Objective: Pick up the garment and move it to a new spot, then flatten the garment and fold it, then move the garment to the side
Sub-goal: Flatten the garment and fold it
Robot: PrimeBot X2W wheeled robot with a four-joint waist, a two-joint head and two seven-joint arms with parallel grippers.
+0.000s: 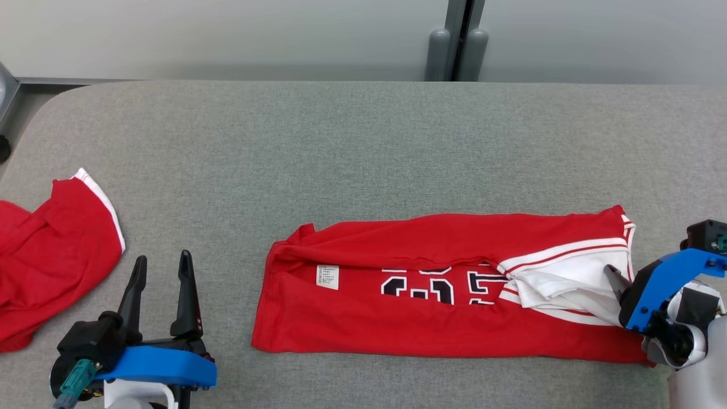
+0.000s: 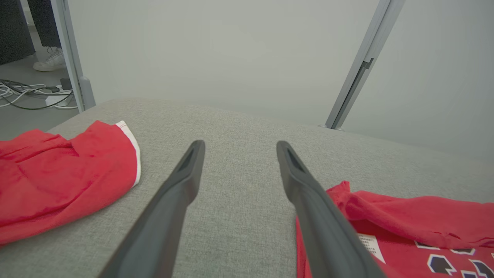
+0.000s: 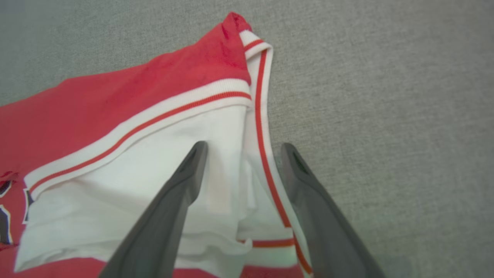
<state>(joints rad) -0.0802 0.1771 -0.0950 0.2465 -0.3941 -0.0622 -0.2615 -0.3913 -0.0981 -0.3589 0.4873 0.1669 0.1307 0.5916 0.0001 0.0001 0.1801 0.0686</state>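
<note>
Folding is being worked on: the white-trimmed red jersey garment (image 1: 443, 301) is lying as a long strip at middle-right of the grey fabric-covered table (image 1: 363, 142). Its white right end is being straddled by the wide-open, empty right gripper (image 3: 243, 150); the left gripper (image 1: 162, 260) is being held wide near its left end. Closing on the right end and carrying it leftward is judged to be needed next
</note>
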